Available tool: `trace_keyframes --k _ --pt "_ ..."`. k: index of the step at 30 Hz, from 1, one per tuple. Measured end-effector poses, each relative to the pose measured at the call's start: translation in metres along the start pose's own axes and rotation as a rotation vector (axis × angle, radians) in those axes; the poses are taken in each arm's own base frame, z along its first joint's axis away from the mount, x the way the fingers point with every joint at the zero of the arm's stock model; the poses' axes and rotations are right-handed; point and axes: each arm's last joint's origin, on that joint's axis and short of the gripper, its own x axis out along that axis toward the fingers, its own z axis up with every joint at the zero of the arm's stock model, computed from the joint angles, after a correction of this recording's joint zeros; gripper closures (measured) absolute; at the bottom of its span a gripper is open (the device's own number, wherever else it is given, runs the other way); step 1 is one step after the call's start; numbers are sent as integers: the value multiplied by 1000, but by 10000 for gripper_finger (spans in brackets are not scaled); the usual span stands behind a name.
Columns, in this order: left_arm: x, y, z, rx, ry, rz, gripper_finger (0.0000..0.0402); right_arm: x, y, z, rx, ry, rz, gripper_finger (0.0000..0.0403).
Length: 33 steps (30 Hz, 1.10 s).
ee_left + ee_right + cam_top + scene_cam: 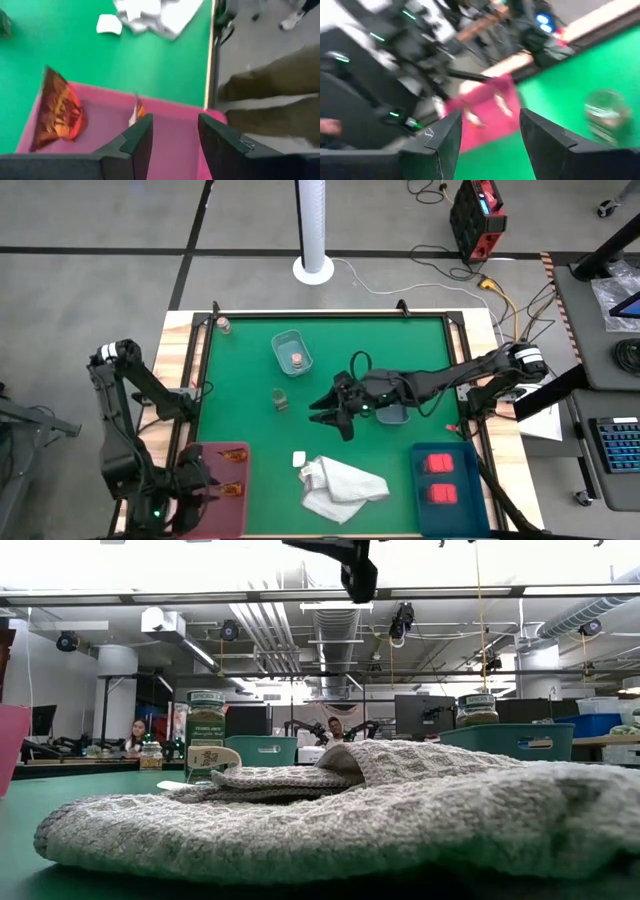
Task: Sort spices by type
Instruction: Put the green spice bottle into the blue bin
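Note:
A greenish jar [280, 399] stands upright on the green table, also seen in the low view [205, 730] and blurred in the right wrist view [602, 112]. My right gripper [330, 420] [490, 135] hovers open to the right of it, touching nothing. A second greenish jar [478, 708] sits in a pale tray [392, 414] under the right arm. One pink-topped jar [298, 361] stands in the far pale tray [285, 340], another [224, 325] near the far left corner. Two red blocks [438, 464] lie in the blue tray [418, 500]. My left gripper [205, 478] [175, 135] is open above the pink tray [165, 107], which holds red-orange packets [57, 112].
A white knitted cloth [340, 485] lies crumpled near the table's near edge, with a small white piece [298, 459] beside it. It fills the low view's foreground [400, 810]. People sit in the room behind the table. Bare green surface lies between the jar and the cloth.

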Motion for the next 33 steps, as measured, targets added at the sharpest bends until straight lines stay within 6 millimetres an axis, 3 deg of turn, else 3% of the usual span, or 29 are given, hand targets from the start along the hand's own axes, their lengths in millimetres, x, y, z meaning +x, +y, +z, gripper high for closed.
trace_keyframes --k 5,12,16,22,27,33 --pt "-25 1 31 -17 -120 72 263 2 8 18 -89 122 -190 220" --pt "-47 22 78 20 -358 304 276 5 19 42 -157 245 -421 219" --pt "-51 35 101 3 -523 427 283 14 20 45 -148 320 -479 224" --pt "-44 53 130 -70 -554 547 286 30 17 46 -159 348 -491 229" --pt "-45 62 152 -243 -530 487 286 41 9 55 -116 318 -505 215" --pt "-77 62 163 -125 -535 261 286 59 2 60 -320 371 -437 176"
